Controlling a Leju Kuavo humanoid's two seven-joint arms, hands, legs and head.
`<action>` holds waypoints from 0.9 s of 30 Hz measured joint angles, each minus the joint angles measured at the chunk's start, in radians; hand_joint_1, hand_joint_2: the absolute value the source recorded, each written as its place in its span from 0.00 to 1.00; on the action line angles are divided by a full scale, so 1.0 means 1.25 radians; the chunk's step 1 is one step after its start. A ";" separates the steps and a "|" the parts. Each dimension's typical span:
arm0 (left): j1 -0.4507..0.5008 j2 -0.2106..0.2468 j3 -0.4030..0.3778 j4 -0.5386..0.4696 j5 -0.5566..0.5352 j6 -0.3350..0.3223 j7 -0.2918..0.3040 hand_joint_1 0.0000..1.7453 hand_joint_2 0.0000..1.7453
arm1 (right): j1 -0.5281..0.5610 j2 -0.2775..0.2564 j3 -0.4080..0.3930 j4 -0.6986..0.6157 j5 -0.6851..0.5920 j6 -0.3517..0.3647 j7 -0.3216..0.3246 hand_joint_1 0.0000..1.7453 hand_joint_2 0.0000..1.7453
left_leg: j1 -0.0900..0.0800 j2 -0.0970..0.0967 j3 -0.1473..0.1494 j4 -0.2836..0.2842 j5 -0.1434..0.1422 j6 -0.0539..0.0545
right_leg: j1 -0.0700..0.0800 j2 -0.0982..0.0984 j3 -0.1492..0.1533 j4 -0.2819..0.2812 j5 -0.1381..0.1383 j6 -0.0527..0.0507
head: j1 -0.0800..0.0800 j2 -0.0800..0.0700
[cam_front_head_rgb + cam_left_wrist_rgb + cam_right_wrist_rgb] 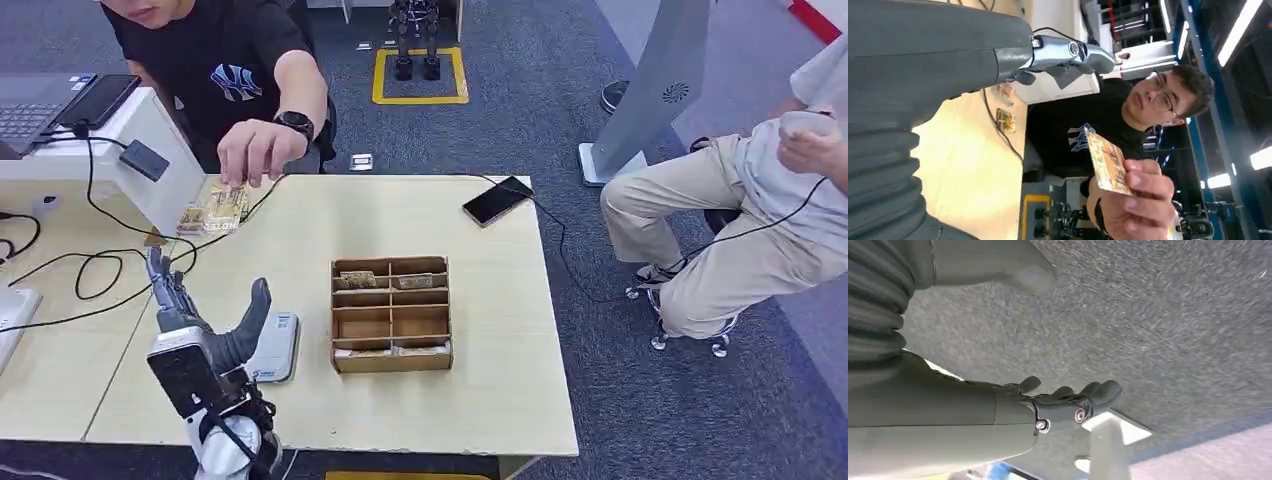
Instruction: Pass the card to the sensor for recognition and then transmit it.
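Left hand [200, 320] empty, raised; person's card [1108, 162] aloft

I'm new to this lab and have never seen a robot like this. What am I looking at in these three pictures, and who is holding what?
These are three cameras on one humanoid robot. The head view looks down from the robot's body at a table. Its left hand is raised over the table, fingers spread, holding nothing. The left wrist view is taken from behind that hand and is turned sideways: it shows a person's hand holding a card. The right wrist view shows the right hand over grey carpet, holding nothing.

On the table lie a cardboard divider box, a small grey sensor pad, a phone and a bundle of cards under the person's fingers.
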 joint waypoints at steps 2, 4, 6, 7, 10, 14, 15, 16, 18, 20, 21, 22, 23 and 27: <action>-0.039 0.002 0.008 0.030 -0.030 0.000 0.010 0.00 1.00 | -0.001 0.000 0.000 0.005 0.021 0.000 -0.005 0.00 1.00 | 0.000 0.000 0.000 0.000 0.000 0.000 | 0.000 0.000 0.000 0.000 0.000 0.000 | 0.000 0.000; -0.077 0.003 0.023 0.064 -0.065 0.001 0.015 0.00 1.00 | -0.002 -0.002 0.000 0.011 0.040 0.000 -0.007 0.00 1.00 | 0.000 0.000 0.000 0.000 0.001 0.000 | 0.000 0.000 0.000 0.000 0.001 0.000 | 0.000 0.000; -0.111 -0.001 0.050 0.097 -0.158 0.001 0.013 0.00 1.00 | -0.003 -0.003 0.000 0.016 0.063 0.000 -0.008 0.00 1.00 | 0.000 0.000 0.000 0.000 0.001 0.000 | 0.000 0.000 0.000 0.000 0.001 0.000 | 0.000 0.000; -0.129 -0.009 0.075 0.113 -0.223 0.002 0.006 0.00 1.00 | -0.004 -0.004 0.000 0.019 0.074 0.000 -0.008 0.00 1.00 | 0.000 0.000 0.000 0.000 0.001 0.001 | 0.000 0.000 0.000 0.000 0.001 0.000 | 0.000 0.000; -0.176 -0.041 0.166 0.148 -0.344 0.002 -0.011 0.00 1.00 | -0.008 -0.007 0.000 0.027 0.090 0.000 -0.008 0.00 1.00 | 0.000 0.001 0.000 0.000 0.001 0.001 | 0.000 0.001 0.000 0.000 0.001 0.000 | 0.000 0.000; -0.206 -0.072 0.249 0.175 -0.432 0.002 -0.047 0.00 1.00 | -0.012 -0.009 0.000 0.034 0.107 0.000 -0.009 0.00 1.00 | 0.000 0.000 0.000 0.000 0.001 0.001 | 0.000 0.001 0.000 0.000 0.001 0.000 | 0.000 0.000; -0.217 -0.083 0.278 0.179 -0.472 0.002 -0.064 0.00 1.00 | -0.014 -0.009 0.000 0.038 0.115 0.000 -0.011 0.00 1.00 | 0.000 0.001 0.000 0.000 0.001 0.001 | 0.000 0.001 0.000 0.000 0.001 0.000 | 0.000 0.000; -0.228 -0.091 0.307 0.185 -0.508 0.002 -0.077 0.00 1.00 | -0.016 -0.011 0.000 0.040 0.122 0.000 -0.013 0.00 1.00 | 0.000 0.001 0.000 0.000 0.001 0.001 | 0.000 0.001 0.000 0.000 0.001 0.000 | 0.000 0.000; -0.245 -0.101 0.362 0.191 -0.572 0.002 -0.090 0.00 1.00 | -0.017 -0.014 0.000 0.047 0.138 0.000 -0.015 0.00 1.00 | 0.000 0.002 0.000 0.000 0.001 0.001 | 0.000 0.002 0.000 0.000 0.001 0.000 | 0.000 0.000; -0.254 -0.108 0.408 0.194 -0.614 0.002 -0.095 0.00 1.00 | -0.018 -0.017 0.000 0.054 0.147 0.000 -0.016 0.00 1.00 | 0.000 0.002 0.000 0.000 0.001 0.001 | 0.000 0.002 0.000 0.000 0.001 0.000 | 0.000 0.000; -0.256 -0.110 0.423 0.196 -0.618 0.002 -0.095 0.00 1.00 | -0.019 -0.019 0.000 0.056 0.148 0.000 -0.016 0.00 1.00 | 0.000 0.002 0.000 0.000 0.001 0.001 | 0.000 0.002 0.000 0.000 0.001 0.000 | 0.000 0.000; -0.258 -0.112 0.436 0.197 -0.621 0.002 -0.096 0.00 1.00 | -0.020 -0.020 0.000 0.058 0.149 0.000 -0.016 0.00 1.00 | 0.000 0.002 0.000 0.000 0.001 0.001 | 0.000 0.002 -0.001 0.000 0.001 0.000 | 0.000 0.000; -0.260 -0.115 0.449 0.199 -0.623 0.002 -0.096 0.00 1.00 | -0.020 -0.021 0.000 0.061 0.149 0.000 -0.016 0.00 1.00 | 0.000 0.002 0.000 0.000 0.001 0.001 | 0.000 0.002 -0.001 0.000 0.001 0.000 | 0.000 0.000; -0.262 -0.117 0.469 0.202 -0.638 0.002 -0.087 0.01 1.00 | -0.021 -0.024 0.000 0.066 0.156 0.000 -0.016 0.00 1.00 | 0.000 0.002 0.000 0.000 0.001 0.001 | 0.000 0.001 -0.001 0.000 0.001 0.000 | 0.000 0.000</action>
